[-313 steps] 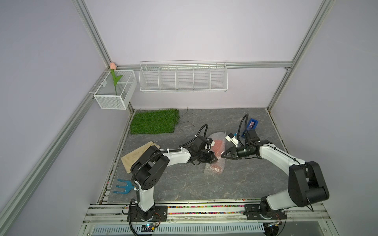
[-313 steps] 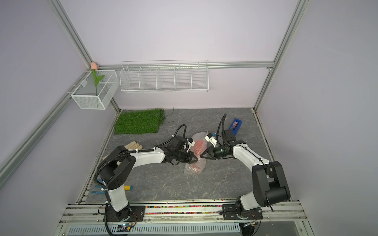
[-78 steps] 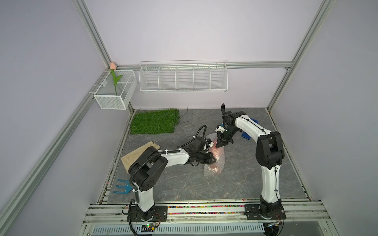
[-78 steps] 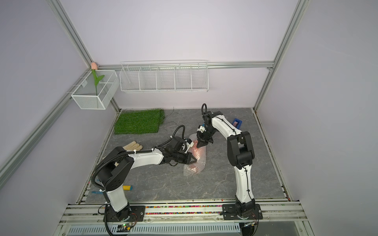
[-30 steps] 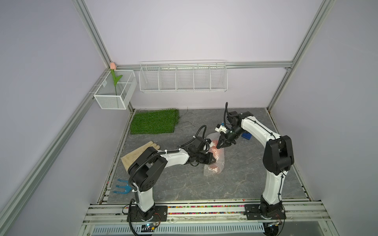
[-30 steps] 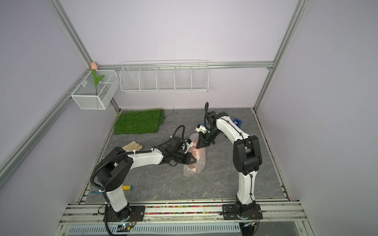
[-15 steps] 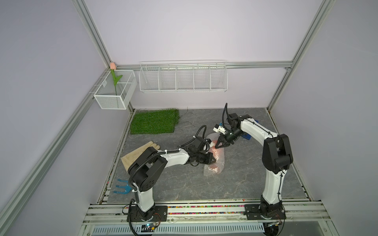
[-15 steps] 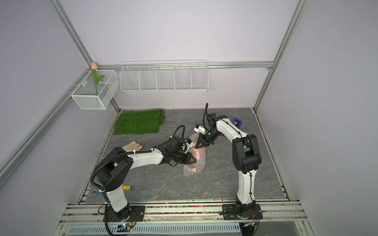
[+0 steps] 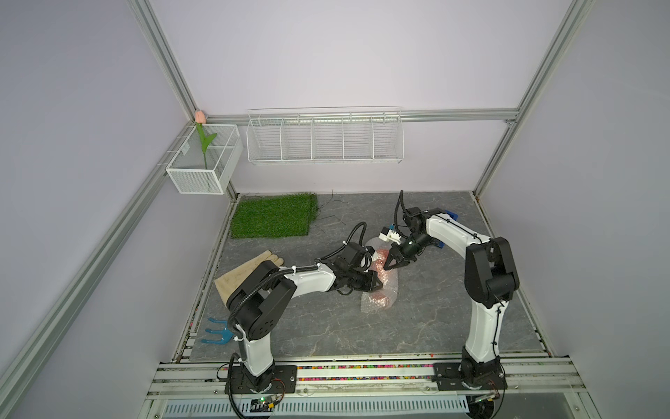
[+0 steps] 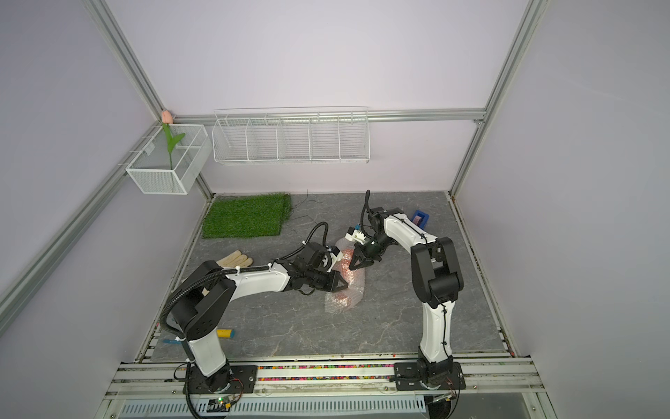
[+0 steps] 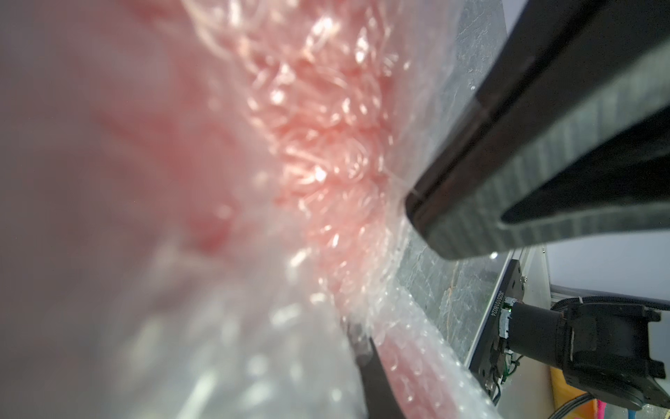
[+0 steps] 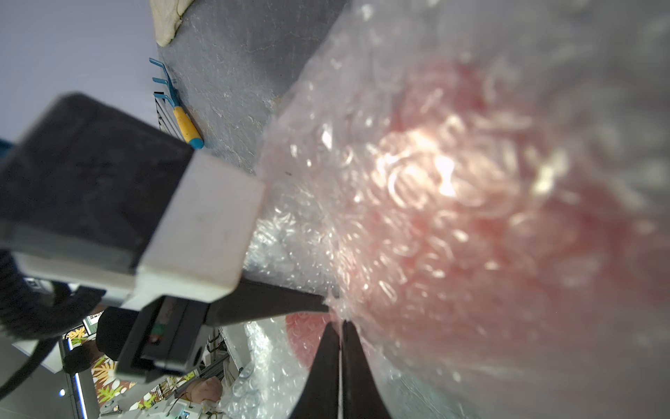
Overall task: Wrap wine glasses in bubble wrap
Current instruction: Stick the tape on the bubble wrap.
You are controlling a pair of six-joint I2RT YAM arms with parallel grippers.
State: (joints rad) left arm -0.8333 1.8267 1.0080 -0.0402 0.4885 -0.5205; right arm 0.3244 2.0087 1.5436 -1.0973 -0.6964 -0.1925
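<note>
Bubble wrap (image 9: 381,305) round the red goblet (image 9: 377,258) is pinched on the surface (image 9: 362,337) by left fingers (image 9: 369,285) and right fingers (image 9: 392,262), the right ones closed.

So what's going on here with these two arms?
Two robot arms are wrapping a red-orange goblet in bubble wrap. The goblet already lies inside the film. The left tool pinches the bundle near its middle, and the right tool is shut on film close by.
</note>
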